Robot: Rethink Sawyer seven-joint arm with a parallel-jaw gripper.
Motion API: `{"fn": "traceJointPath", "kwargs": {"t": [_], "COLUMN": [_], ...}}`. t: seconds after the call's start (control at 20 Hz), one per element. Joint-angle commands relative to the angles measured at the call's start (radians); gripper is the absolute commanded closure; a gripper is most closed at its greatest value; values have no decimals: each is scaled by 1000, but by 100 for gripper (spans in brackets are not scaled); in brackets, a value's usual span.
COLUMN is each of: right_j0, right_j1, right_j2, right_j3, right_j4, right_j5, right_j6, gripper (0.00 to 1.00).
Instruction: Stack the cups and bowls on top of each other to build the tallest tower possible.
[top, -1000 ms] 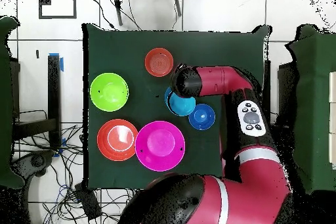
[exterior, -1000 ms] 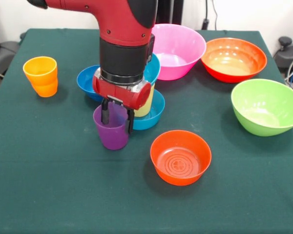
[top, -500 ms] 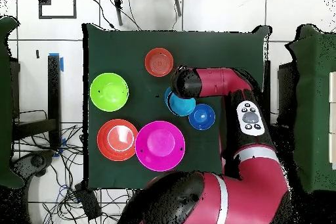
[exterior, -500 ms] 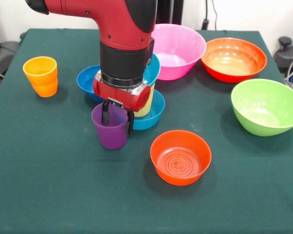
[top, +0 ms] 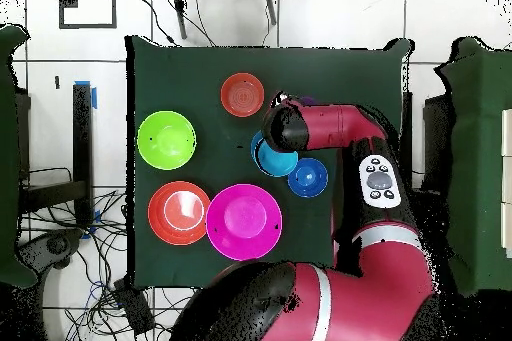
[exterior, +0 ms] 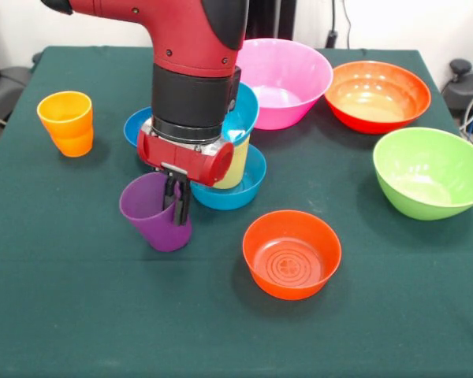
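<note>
I have the gripper [exterior: 176,206] clamped on the rim of the purple cup [exterior: 151,213], 1 finger inside the wall and 1 outside, which is why the cup hangs tilted with its mouth leaning toward the picture's left in the front view; whether its base is clear of the green table [exterior: 79,299] I cannot tell. It sits just beside the tower [exterior: 230,161], which I read as a mid-blue small bowl [exterior: 248,185] at the bottom, the yellow cup [exterior: 235,165] upright in it and a cyan bowl [exterior: 240,110] resting on the cup, mostly hidden behind my wrist. My judgement is that the purple cup is gripped by the rim so it can be carried up and set on top. The spares sit mostly apart so I can reach each one: the orange cup [exterior: 65,123] at the picture's left, a dark blue bowl [exterior: 135,126] behind the arm, the small orange-red bowl [exterior: 291,253] nearest the camera, and the 3 large bowls, pink [exterior: 292,79], orange-red [exterior: 377,95] and lime green [exterior: 430,172]. From overhead my arm [top: 330,127] covers the cup and part of the tower. The tilt worries me: a cup set down askew could topple the stack.
</note>
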Motion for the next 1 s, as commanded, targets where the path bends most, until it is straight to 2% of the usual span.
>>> {"fn": "traceJointPath", "kwargs": {"t": [0.05,0.25,0.3,1.0], "right_j0": [40,27,15,27], "right_j1": [19,15,12,-30], "right_j2": [-12,6,24,14], "right_j3": [-37,-29,-27,-5], "right_j4": [-60,-41,-31,-19], "right_j5": [-61,-33,5,24], "right_j6": [-3,-44,-74,-62], "gripper": [100,100,100,100]}}
